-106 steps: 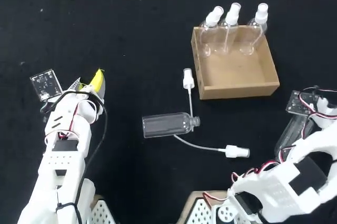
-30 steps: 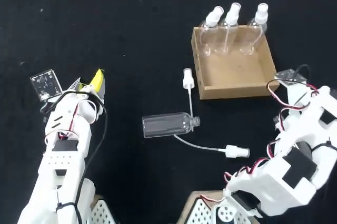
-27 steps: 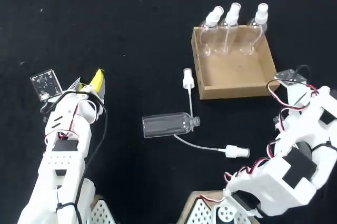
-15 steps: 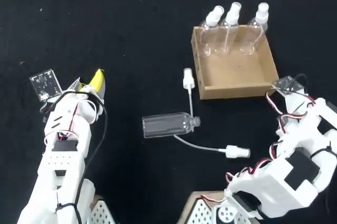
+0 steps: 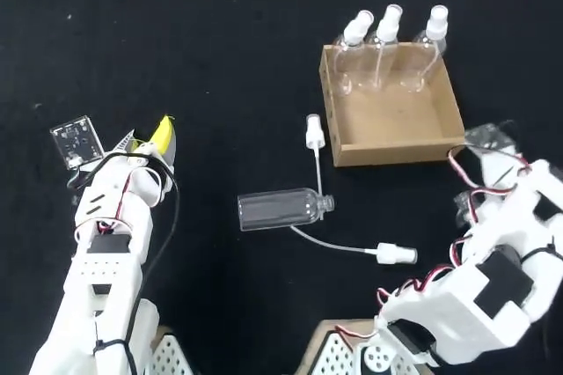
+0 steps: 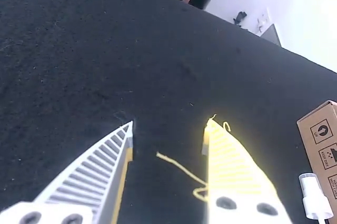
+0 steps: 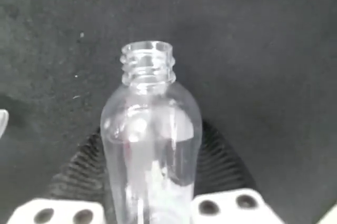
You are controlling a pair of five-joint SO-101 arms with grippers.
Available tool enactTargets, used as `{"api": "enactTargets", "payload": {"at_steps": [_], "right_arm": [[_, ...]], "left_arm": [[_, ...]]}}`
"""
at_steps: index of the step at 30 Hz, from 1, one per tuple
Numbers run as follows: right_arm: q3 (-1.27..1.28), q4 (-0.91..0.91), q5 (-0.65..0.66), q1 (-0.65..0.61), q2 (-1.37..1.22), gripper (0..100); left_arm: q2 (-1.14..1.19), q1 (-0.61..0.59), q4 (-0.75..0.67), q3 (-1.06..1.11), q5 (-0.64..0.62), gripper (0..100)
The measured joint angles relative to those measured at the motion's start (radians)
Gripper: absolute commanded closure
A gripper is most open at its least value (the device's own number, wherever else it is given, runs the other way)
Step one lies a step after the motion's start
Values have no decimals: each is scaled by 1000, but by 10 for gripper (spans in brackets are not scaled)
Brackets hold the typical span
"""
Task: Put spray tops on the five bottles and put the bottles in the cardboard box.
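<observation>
Cardboard box (image 5: 400,151) sits open-topped on the black table (image 5: 220,58), right of centre in the high view. Right arm (image 5: 493,278) is at the table's right edge, its front end near the box's near right corner. Inside the box we see three capped bottles (image 5: 380,58) in a row against the far wall, white tops past the rim; upright or leaning, we can't tell. A loose bottle (image 5: 277,210) lies on its side mid-table, no top, neck pointing toward the box side. The right gripper (image 7: 152,134) is clamped on a held bottle (image 7: 150,145), with dark fingers (image 7: 79,171) pressed to both sides of the clear body; the neck points away from the wrist, threads bare. The left gripper (image 6: 171,123) is over the left part of the table, fingers apart, nothing between them. Two spray tops lie loose. First spray top (image 5: 314,133) is just beside the box's left wall, tube running to the loose bottle's neck. Second spray top (image 5: 396,254) lies nearer us, tube curving back toward that bottle's body.
</observation>
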State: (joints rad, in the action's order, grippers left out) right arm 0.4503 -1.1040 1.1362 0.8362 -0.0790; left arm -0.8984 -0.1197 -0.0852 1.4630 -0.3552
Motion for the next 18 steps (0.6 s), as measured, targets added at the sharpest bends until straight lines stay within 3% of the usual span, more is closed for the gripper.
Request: {"api": "enactTargets", "payload": {"at_steps": [4, 7, 11, 14, 18], "right_arm": [[-41, -87, -123, 0, 123, 988], [-41, -97, -207, -14, 239, 988], [-5, -94, -325, -48, 404, 988], [57, -61, -413, -60, 511, 988], [120, -11, -496, -63, 606, 988]], "left_arm": [[0, 21, 0, 0, 20, 791], [0, 87, 34, -3, 132, 791], [11, 206, 221, -109, 258, 791], [75, 258, 374, -219, 270, 791], [247, 321, 479, -353, 276, 791]]}}
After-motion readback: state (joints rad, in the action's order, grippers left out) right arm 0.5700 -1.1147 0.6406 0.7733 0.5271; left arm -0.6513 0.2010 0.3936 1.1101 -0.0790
